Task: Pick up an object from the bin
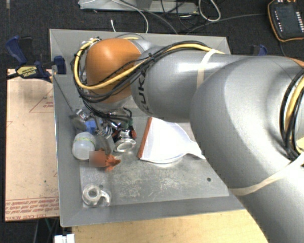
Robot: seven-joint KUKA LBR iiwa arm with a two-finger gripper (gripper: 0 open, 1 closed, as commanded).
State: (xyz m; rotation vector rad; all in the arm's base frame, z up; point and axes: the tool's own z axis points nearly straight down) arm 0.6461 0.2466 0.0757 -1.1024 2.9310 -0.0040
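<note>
The gripper (111,131) hangs low over a small heap by the bin's (157,191) left wall.
Its opening cannot be told. Nearest it lie a shiny metal can (124,145), a smooth white jar (83,147) and a crumpled brown scrap (99,159).

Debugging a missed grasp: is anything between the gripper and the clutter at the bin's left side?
Nothing visible. The gripper sits low among a silver round piece, a white jar and a brown piece. The white sheet lies beside them, toward the view's right.
</note>
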